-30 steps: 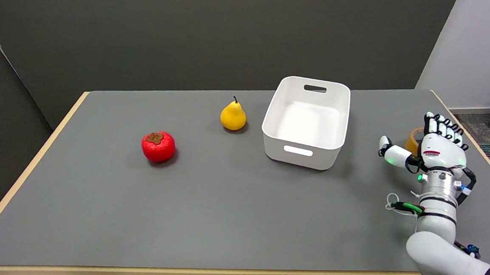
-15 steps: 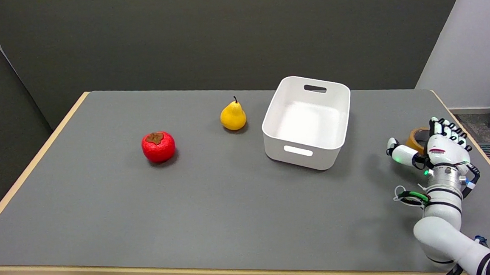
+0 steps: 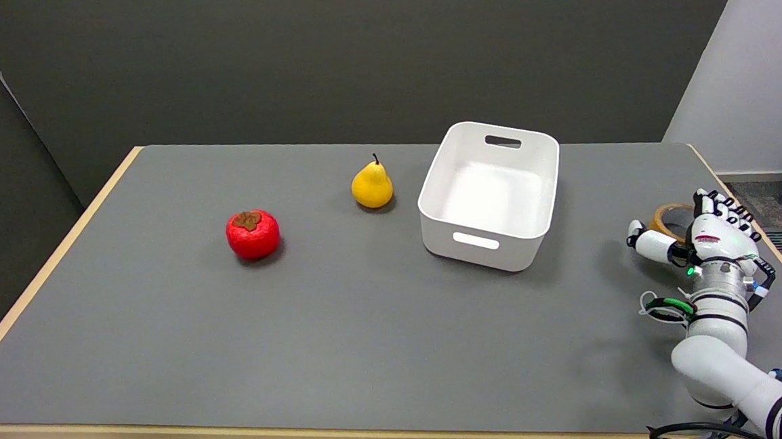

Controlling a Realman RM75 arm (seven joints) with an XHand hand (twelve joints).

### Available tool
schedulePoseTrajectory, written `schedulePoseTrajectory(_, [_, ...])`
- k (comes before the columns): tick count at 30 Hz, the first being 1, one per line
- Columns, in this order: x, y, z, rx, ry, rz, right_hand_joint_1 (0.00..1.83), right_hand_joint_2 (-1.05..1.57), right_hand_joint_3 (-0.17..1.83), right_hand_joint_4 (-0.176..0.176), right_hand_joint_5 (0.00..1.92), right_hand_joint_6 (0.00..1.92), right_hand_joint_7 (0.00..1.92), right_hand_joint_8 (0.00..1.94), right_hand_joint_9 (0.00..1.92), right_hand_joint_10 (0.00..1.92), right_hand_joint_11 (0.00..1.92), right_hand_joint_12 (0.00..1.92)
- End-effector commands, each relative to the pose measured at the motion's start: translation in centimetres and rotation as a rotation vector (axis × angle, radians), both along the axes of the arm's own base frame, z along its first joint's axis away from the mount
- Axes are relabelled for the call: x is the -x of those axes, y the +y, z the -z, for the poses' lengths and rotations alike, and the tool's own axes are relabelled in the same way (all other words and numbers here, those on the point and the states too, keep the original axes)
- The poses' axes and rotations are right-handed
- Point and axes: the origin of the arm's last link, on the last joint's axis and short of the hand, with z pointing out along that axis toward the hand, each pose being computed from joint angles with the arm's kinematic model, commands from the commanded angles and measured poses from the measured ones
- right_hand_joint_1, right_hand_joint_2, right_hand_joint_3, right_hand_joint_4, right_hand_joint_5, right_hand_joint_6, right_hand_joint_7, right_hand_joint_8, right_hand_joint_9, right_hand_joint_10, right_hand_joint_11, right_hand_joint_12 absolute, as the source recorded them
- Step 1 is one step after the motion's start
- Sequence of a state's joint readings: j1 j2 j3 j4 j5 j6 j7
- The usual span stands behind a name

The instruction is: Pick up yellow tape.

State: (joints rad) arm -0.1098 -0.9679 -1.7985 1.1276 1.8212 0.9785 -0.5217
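Reaching in from the lower right of the frame, the right hand (image 3: 713, 240) is hovering low over the right edge of the table (image 3: 343, 331), its thumb sticking out toward the left and its fingers (image 3: 721, 205) stretched toward the upper right, apart from one another and gripping nothing. Just behind the hand, toward the top of the frame, the yellow tape (image 3: 669, 217) is lying flat on the grey tabletop near the table's right edge; the hand is covering the roll's right part, so only its left arc and part of the hollow are showing. The thumb is sitting to the lower left of the roll and the fingers to its right, though whether any of them is touching it cannot be told. Nothing is lying between hand and tape. Further left, well apart from the roll, a white bin (image 3: 491, 193) is standing open. Beyond it a yellow pear (image 3: 372, 185) is standing upright, and a red persimmon (image 3: 253, 233) is sitting left of centre.
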Motion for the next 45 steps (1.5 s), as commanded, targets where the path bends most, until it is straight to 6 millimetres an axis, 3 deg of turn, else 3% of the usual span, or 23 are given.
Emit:
schedulePoseTrajectory(1, [0.1, -0.5, -0.9, -0.006, -0.029, 0.004, 0.42, 0.54, 0.9, 0.024, 0.03, 0.2, 0.0, 0.09, 0.0, 0.04, 0.0, 0.66])
schedulePoseTrajectory(4, [0.3, -0.5, -0.8, -0.003, -0.033, 0.004, 0.5, 0.57, 0.91, 0.006, 0.03, 0.22, 0.0, 0.11, 0.0, 0.23, 0.01, 0.99])
schedulePoseTrajectory(6, [0.4, -0.4, -0.8, 0.003, -0.034, 0.006, 0.63, 0.61, 0.95, -0.007, 0.05, 0.21, 0.04, 0.12, 0.05, 0.66, 0.18, 1.3])
schedulePoseTrajectory(8, [0.7, -0.4, -0.6, 0.001, -0.042, 0.011, 0.7, 0.64, 0.97, -0.013, 0.06, 0.23, 0.06, 0.15, 0.12, 0.7, 0.24, 1.38])
schedulePoseTrajectory(10, [0.9, -0.4, -0.4, 0.0, -0.045, 0.012, 0.8, 0.69, 1.01, -0.035, 0.09, 0.32, 0.11, 0.32, 0.23, 0.78, 0.35, 1.55])
schedulePoseTrajectory(17, [1.0, -0.5, 0.0, -0.008, -0.04, 0.015, 0.88, 0.78, 0.95, -0.051, 0.19, 0.42, 0.31, 0.4, 0.37, 0.98, 0.52, 1.65])
schedulePoseTrajectory(21, [0.9, -0.7, 0.3, -0.019, -0.041, 0.011, 0.9, 0.88, 0.89, -0.072, 0.25, 0.84, 0.54, 0.73, 0.56, 1.19, 0.64, 1.71])
schedulePoseTrajectory(25, [0.3, -1.3, 0.8, -0.053, -0.003, 0.003, 0.94, 0.92, 0.84, -0.08, 0.29, 1.0, 0.6, 0.9, 0.64, 1.24, 0.67, 1.73])
schedulePoseTrajectory(26, [0.1, -1.5, 1.0, -0.062, 0.007, 0.001, 1.01, 1.06, 0.56, -0.114, 0.38, 1.21, 0.61, 1.15, 0.69, 1.25, 0.73, 1.78])
schedulePoseTrajectory(27, [-0.3, -1.7, 1.2, -0.076, 0.021, -0.009, 1.1, 1.24, 0.19, -0.158, 0.5, 1.48, 0.61, 1.46, 0.75, 1.26, 0.8, 1.84])
schedulePoseTrajectory(28, [-0.8, -2.1, 1.5, -0.094, 0.036, -0.021, 1.14, 1.32, 0.04, -0.176, 0.55, 1.59, 0.61, 1.59, 0.78, 1.27, 0.84, 1.88])
schedulePoseTrajectory(34, [-4.2, -4.0, 3.1, -0.192, 0.098, -0.18, 1.14, 1.31, 0.08, -0.176, 0.53, 1.62, 0.61, 1.63, 0.77, 1.35, 0.91, 1.92])
schedulePoseTrajectory(36, [-6.6, -5.1, 4.3, -0.256, 0.145, -0.262, 1.14, 1.32, 0.06, -0.176, 0.42, 1.64, 0.74, 1.59, 0.78, 1.33, 0.91, 1.92])
schedulePoseTrajectory(45, [-16.5, -8.7, 9.8, -0.478, 0.399, -0.501, 1.15, 1.28, 0.12, -0.161, 0.44, 1.62, 0.75, 1.57, 0.78, 1.35, 0.91, 1.92])
